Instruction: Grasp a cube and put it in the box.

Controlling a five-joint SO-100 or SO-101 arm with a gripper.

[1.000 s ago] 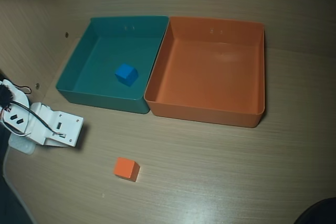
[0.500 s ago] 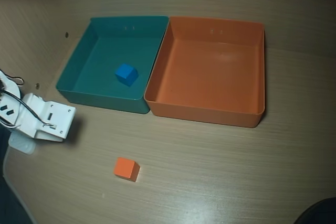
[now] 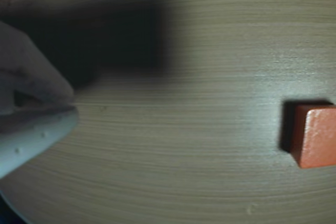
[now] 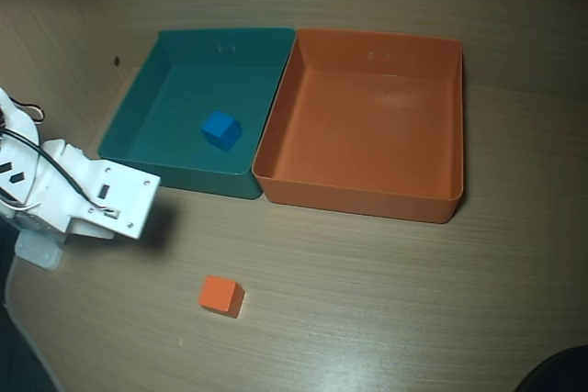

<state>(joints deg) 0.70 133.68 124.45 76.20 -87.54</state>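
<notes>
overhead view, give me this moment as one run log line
phase: approach | gripper: state unclear, empty | orange cube: on table, ungrasped | orange box: empty | blue cube: in teal bin

overhead looks down; wrist close above table; both share cube [image 3: 316,135] [image 4: 221,296].

Wood-grain table [image 4: 386,300]: orange cube [image 4: 221,296], box [image 4: 367,192], teal bin [image 4: 179,173] apparently abutting.
</notes>
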